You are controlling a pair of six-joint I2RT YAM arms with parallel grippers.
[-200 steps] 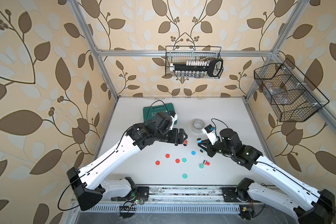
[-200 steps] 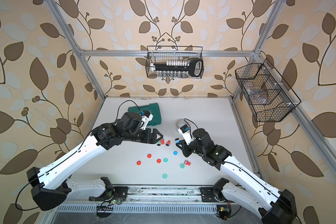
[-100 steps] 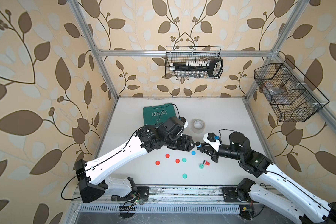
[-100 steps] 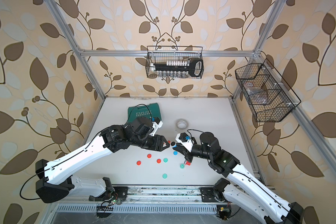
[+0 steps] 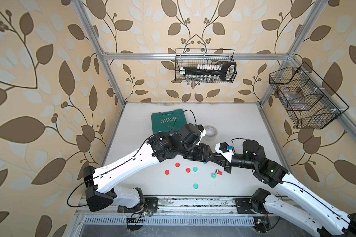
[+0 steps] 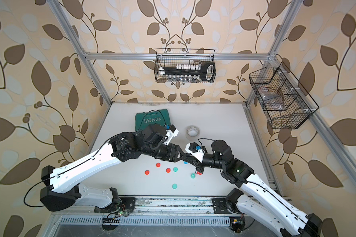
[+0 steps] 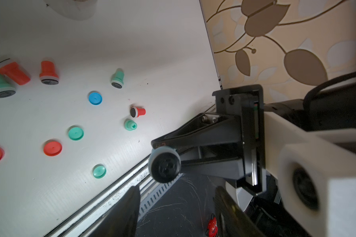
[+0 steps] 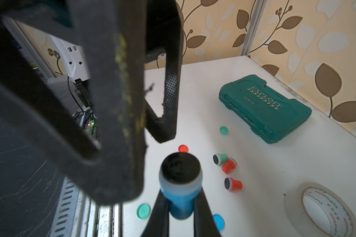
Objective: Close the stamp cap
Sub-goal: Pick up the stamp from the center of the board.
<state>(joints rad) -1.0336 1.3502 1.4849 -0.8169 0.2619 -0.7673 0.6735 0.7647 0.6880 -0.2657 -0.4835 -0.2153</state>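
The right claw (image 8: pixel 180 203) is clamped on the blue stamp (image 8: pixel 180 184). Its two fingers (image 8: pixel 158 217) press the blue barrel from either side and hold it lifted off the white table (image 5: pixel 234 127), near the middle, between the two arms. The stamp's black pad end is bare and points toward the left claw (image 7: pixel 175 192), which faces it close up with its fingers (image 7: pixel 123 213) apart and nothing between them. In the left wrist view the pad sits just beyond their tips; whether it touches either finger I cannot tell. The blue cap (image 7: pixel 95 98) lies flat on the table below the two claws, well apart from the stamp and partly hidden under them in both top views. Three red caps (image 5: pixel 177 164) and two green caps (image 5: pixel 195 186) lie scattered toward the front of the table. Close to the right arm a small green stamp (image 5: pixel 213 175) stands on its pad, and a small red stamp (image 5: pixel 219 172) lies on its side just beside it. The left wrist view shows four more small stamps, two red (image 7: pixel 48 71) and two green (image 7: pixel 117 78), farther back on the table. A closed green case (image 5: pixel 170 121) lies at the back left, with a tape roll (image 6: pixel 193 131) near it.
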